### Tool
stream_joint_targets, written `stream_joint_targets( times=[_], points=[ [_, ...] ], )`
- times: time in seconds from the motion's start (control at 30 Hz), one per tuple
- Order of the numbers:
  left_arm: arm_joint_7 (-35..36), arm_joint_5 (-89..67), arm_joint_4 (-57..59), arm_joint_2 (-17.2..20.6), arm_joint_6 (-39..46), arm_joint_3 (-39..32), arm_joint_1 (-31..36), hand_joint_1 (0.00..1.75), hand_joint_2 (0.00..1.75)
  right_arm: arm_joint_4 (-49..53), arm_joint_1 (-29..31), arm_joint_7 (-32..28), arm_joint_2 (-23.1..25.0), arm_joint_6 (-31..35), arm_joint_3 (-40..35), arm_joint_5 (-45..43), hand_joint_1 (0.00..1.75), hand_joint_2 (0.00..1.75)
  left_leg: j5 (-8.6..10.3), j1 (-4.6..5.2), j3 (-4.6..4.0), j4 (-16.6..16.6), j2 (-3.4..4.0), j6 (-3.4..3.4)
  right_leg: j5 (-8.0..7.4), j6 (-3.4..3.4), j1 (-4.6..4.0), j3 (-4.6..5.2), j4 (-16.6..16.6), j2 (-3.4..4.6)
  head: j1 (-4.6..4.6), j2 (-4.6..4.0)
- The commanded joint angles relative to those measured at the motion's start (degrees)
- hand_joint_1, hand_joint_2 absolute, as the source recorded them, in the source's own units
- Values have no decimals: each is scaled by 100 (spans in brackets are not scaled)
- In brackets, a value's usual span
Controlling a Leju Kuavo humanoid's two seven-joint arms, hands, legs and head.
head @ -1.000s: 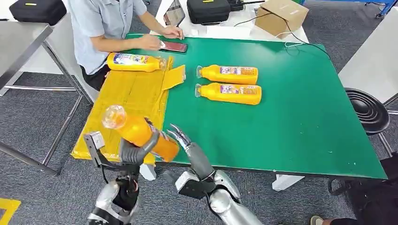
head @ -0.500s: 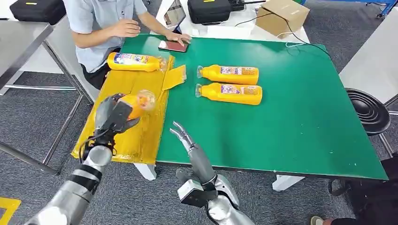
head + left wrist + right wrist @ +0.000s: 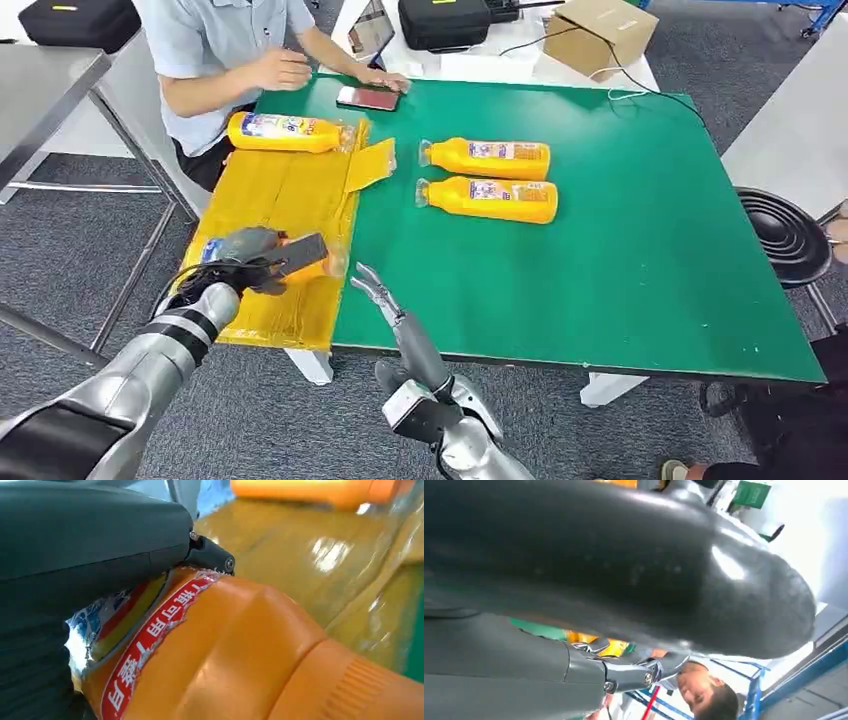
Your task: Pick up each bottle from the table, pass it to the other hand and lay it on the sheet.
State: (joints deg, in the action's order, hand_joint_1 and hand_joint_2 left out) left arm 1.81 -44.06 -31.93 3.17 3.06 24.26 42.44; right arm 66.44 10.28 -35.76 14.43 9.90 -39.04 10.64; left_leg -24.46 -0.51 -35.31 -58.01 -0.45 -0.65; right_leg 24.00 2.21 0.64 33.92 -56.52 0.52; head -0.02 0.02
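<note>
My left hand (image 3: 262, 259) grips an orange bottle (image 3: 318, 268) lying low over the near part of the yellow sheet (image 3: 280, 200). In the left wrist view the same bottle (image 3: 240, 650) sits under the hand (image 3: 75, 565), label showing. My right hand (image 3: 375, 291) stands just right of it at the table's front edge, fingers apart, holding nothing. Another orange bottle (image 3: 285, 131) lies at the sheet's far end. Two more orange bottles (image 3: 487, 157) (image 3: 489, 198) lie side by side on the green table (image 3: 620, 240).
A person (image 3: 225, 60) sits at the far left corner with hands by a phone (image 3: 368, 98). A cardboard box (image 3: 598, 35) and black case (image 3: 443, 22) stand behind the table. A black stool (image 3: 785, 235) is at the right, a grey table (image 3: 45, 90) at the left.
My left hand has carried the bottle from near my body out and down onto the near part of the sheet. My right hand stayed near the front edge, empty.
</note>
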Motion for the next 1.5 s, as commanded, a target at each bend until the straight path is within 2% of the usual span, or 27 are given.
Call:
stream_joint_targets(
  times=[0.03,0.27,0.37,0.4,0.43,0.47,0.5,0.53,0.63,0.7,0.8,0.93,1.07,1.17,1.27,1.3,1.4,1.5],
  points=[
    [-89,380,1268,-475,194,-220,175,175,175,-694,336,0,-22,82,-250,-87,0,0,-5,3,40,14,1,1,7,-7,1,-40,12,-7,-2,0],
    [-88,381,1273,-460,180,-224,200,175,175,-691,342,0,-31,80,-249,-87,0,0,-2,2,40,11,4,0,2,-5,1,-43,11,-2,-2,0],
    [-174,746,1369,-537,261,-649,138,175,175,-774,380,51,-35,179,-312,-179,0,0,-4,2,54,13,8,0,2,-7,1,-56,14,0,-2,0],
    [-196,933,1358,-565,294,-835,84,164,175,-818,385,45,-27,229,-309,-181,0,0,-4,3,57,15,6,-1,3,-7,1,-61,15,-1,0,0],
    [-247,1074,1434,-572,207,-958,59,164,175,-907,413,21,-10,285,-327,-221,0,0,-2,4,52,11,3,0,2,-4,2,-56,10,-1,-2,-2],
    [-289,1125,1442,-560,211,-1001,25,127,175,-948,425,6,-4,306,-338,-241,0,0,-4,5,68,18,9,0,3,-8,2,-70,17,2,-2,0],
    [-319,1237,1451,-560,261,-1112,-22,31,175,-993,433,-7,-1,355,-344,-248,0,0,-4,6,71,18,13,1,1,-8,3,-71,16,6,-2,0],
    [-332,1349,1456,-567,227,-1211,-46,0,175,-1020,436,-8,0,383,-348,-247,0,0,-2,7,68,16,6,1,1,-6,5,-69,13,1,-4,0],
    [-522,1816,1449,-575,-112,-1577,-108,0,175,-1115,442,-17,5,474,-349,-239,0,0,-2,7,73,16,4,0,1,-5,4,-77,15,0,0,0],
    [-692,1951,1367,-561,-316,-1568,-124,0,175,-1194,445,-44,6,516,-340,-261,0,0,-4,7,75,15,13,0,1,-6,5,-75,13,7,-2,0],
    [-1185,2470,1052,-610,-724,-1787,-196,0,175,-1206,390,-94,-27,578,-326,-249,0,0,1,6,82,21,-1,2,2,-10,2,-87,18,-10,0,0],
    [-1620,3232,-35,-543,-974,-1504,-609,0,175,-1158,262,-174,-86,714,-276,-197,0,0,1,5,87,20,-6,2,0,-9,1,-92,19,-15,-2,0],
    [-1795,3318,-1607,-400,-479,-958,-1269,0,175,-991,123,-224,-144,838,-160,-162,0,0,-5,4,86,15,6,1,3,-8,0,-88,17,-4,-2,0],
    [-2296,4124,-2775,-638,117,-1392,-1847,0,175,-950,60,-262,-158,930,-98,-134,0,0,-7,2,77,10,1,1,7,-7,-1,-81,12,-12,-2,0],
    [-2364,5721,-4091,-742,-122,-1840,-2375,0,175,-980,31,-294,-149,949,-93,-103,0,0,-13,0,68,7,-3,1,13,-8,-3,-77,12,-17,0,0],
    [-2231,5799,-4301,-671,-104,-1821,-2438,0,175,-998,29,-305,-146,955,-94,-98,0,0,-13,3,54,3,6,1,11,-7,0,-58,6,-7,-2,0],
    [-2417,6452,-4910,-718,-147,-2146,-2656,0,175,-1008,6,-335,-134,977,-66,-108,0,0,-12,0,36,0,9,2,9,-8,-3,-36,4,-5,-2,0],
    [-2417,6452,-4910,-718,-147,-2146,-2656,0,175,-1008,6,-335,-134,977,-66,-108,0,0,-14,0,30,2,16,4,9,-10,-3,-28,4,2,-2,0]
  ],
)
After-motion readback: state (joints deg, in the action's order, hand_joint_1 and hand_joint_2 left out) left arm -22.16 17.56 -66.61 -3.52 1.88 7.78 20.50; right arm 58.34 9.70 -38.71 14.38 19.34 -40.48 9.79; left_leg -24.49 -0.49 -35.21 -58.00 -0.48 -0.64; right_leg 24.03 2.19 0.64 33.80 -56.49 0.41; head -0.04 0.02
